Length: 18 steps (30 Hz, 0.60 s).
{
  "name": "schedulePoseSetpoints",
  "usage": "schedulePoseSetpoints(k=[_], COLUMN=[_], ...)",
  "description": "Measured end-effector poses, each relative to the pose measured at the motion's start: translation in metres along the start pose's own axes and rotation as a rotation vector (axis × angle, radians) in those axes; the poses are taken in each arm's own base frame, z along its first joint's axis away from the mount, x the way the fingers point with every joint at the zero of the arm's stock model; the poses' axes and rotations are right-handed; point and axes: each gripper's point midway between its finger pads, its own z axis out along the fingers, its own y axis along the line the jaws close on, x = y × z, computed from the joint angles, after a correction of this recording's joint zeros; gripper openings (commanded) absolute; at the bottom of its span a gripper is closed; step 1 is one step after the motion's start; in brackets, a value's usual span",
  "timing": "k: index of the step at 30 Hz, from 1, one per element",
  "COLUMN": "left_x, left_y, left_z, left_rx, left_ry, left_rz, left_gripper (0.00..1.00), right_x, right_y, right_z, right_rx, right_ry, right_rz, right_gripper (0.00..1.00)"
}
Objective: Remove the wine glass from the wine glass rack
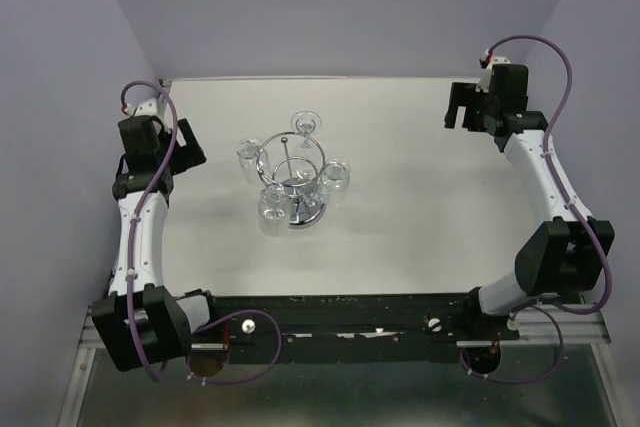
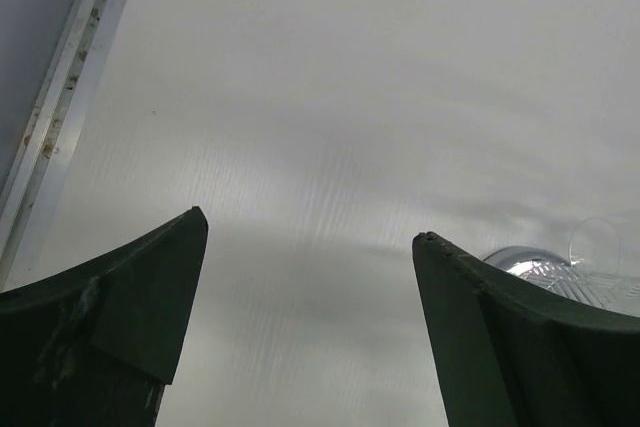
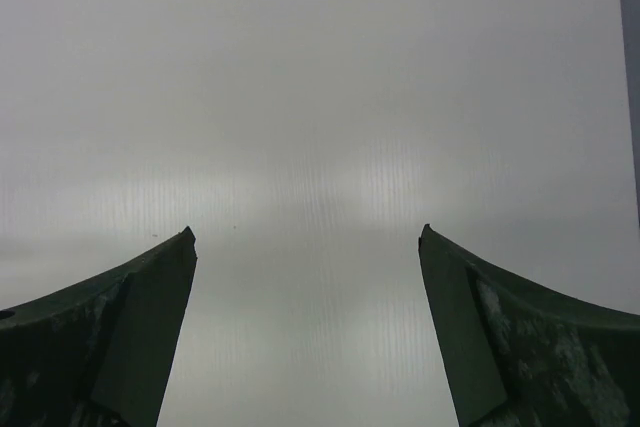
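The chrome wine glass rack point(image 1: 291, 175) stands left of the table's middle, with a round shiny base point(image 1: 306, 210), a central post and a ring hoop. Several clear wine glasses hang around it: one on the left point(image 1: 248, 155), one at the back point(image 1: 306, 124), one on the right point(image 1: 337, 175) and one at the front point(image 1: 272, 204). My left gripper point(image 1: 192, 145) is open and empty, left of the rack and apart from it. In the left wrist view point(image 2: 310, 225) a glass and a shiny part point(image 2: 565, 272) show past the right finger. My right gripper point(image 1: 458, 112) is open and empty at the far right; it also shows in the right wrist view point(image 3: 306, 232).
The white table point(image 1: 420, 207) meets purple walls at the back and sides. A metal rail point(image 2: 60, 117) runs along the table's left edge. The black mounting bar point(image 1: 350, 322) with both arm bases lies along the near edge.
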Motion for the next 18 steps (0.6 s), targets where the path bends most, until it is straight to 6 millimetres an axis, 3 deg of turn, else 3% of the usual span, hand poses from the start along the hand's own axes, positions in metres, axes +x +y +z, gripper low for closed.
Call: schedulePoseSetpoints(k=[9, 12, 18], left_x=[0.010, 0.006, -0.042], left_y=[-0.036, -0.054, -0.092], left_z=[-0.007, -0.019, -0.064], left_rx=[0.200, 0.303, 0.494], left_ry=[0.043, 0.028, -0.121], left_rz=[0.085, 0.130, 0.295], left_gripper=[0.99, 0.99, 0.96], right_x=[-0.003, -0.018, -0.061], right_y=[0.014, 0.034, 0.098], right_z=[-0.005, -0.017, -0.072], right_rx=[-0.102, -0.230, -0.542], right_ry=[-0.011, -0.053, -0.205], right_rz=[-0.095, -0.172, -0.293], right_gripper=[1.00, 1.00, 0.97])
